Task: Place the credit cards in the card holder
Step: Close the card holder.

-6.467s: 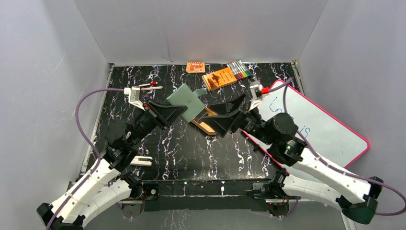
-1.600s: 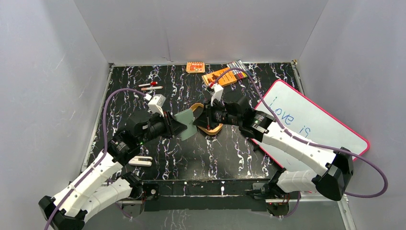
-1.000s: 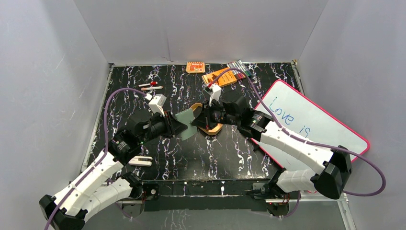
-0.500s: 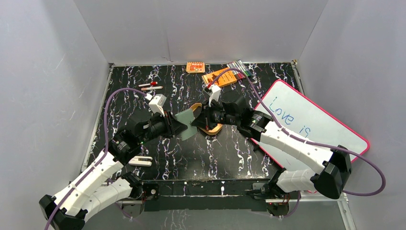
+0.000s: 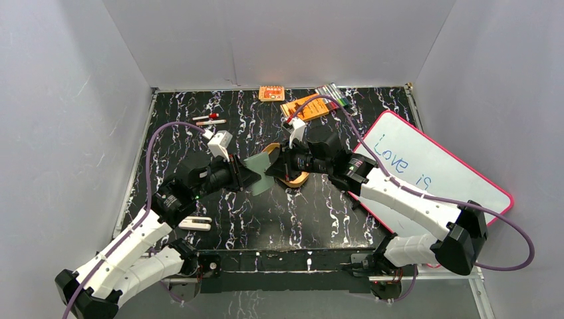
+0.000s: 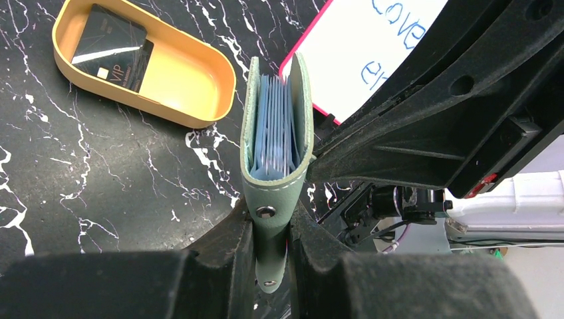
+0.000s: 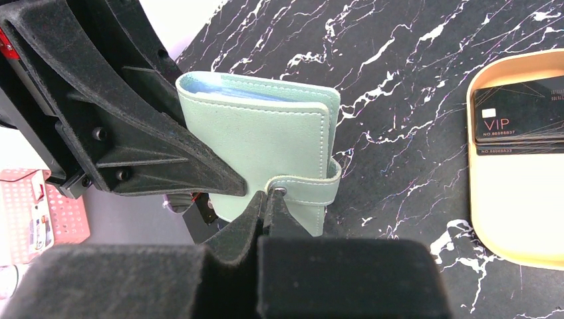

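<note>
The sage-green card holder (image 5: 259,175) is folded closed and held off the table, spine down, with my left gripper (image 6: 273,219) shut on its spine end. Its pale blue pockets (image 6: 276,133) show from above in the left wrist view. My right gripper (image 7: 269,194) is shut, its tips pinching the end of the snap tab (image 7: 309,189) on the card holder (image 7: 266,129). In the top view the two grippers meet nose to nose, left gripper (image 5: 246,174) and right gripper (image 5: 275,163). Dark credit cards (image 6: 110,46) (image 7: 519,119) lie stacked in a tan oval tray (image 6: 199,86).
The tray (image 5: 294,179) sits just under the right gripper. A pink-framed whiteboard (image 5: 432,173) lies at the right. An orange booklet (image 5: 304,107), markers (image 5: 331,96) and a small orange box (image 5: 271,93) are at the back. Small white pieces (image 5: 194,223) lie near the left arm.
Over several seconds the left gripper brought the card holder down, and the right gripper came onto its tab. In the last second almost nothing has moved.
</note>
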You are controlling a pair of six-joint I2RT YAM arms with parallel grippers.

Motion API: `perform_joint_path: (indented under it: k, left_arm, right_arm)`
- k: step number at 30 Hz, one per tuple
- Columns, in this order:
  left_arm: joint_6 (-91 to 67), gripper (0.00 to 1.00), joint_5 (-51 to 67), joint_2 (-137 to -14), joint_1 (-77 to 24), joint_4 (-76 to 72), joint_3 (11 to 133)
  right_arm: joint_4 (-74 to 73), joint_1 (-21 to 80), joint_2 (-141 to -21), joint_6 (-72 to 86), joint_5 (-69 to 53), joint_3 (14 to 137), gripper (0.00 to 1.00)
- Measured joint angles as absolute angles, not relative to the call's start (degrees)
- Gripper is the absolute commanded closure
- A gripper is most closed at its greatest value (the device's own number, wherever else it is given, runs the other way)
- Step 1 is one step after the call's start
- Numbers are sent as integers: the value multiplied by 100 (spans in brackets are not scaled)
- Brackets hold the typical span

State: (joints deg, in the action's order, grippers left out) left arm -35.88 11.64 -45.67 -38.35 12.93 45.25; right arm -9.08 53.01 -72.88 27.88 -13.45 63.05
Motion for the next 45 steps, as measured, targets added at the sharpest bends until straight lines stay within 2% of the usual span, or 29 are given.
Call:
perform_joint_path:
  k: [45]
  left_arm:
    - [-4130, 100, 1614, -4357, -3638, 526, 3922]
  right_arm:
    - [-886, 5284, -7441, 2856, -1415, 6305, 100]
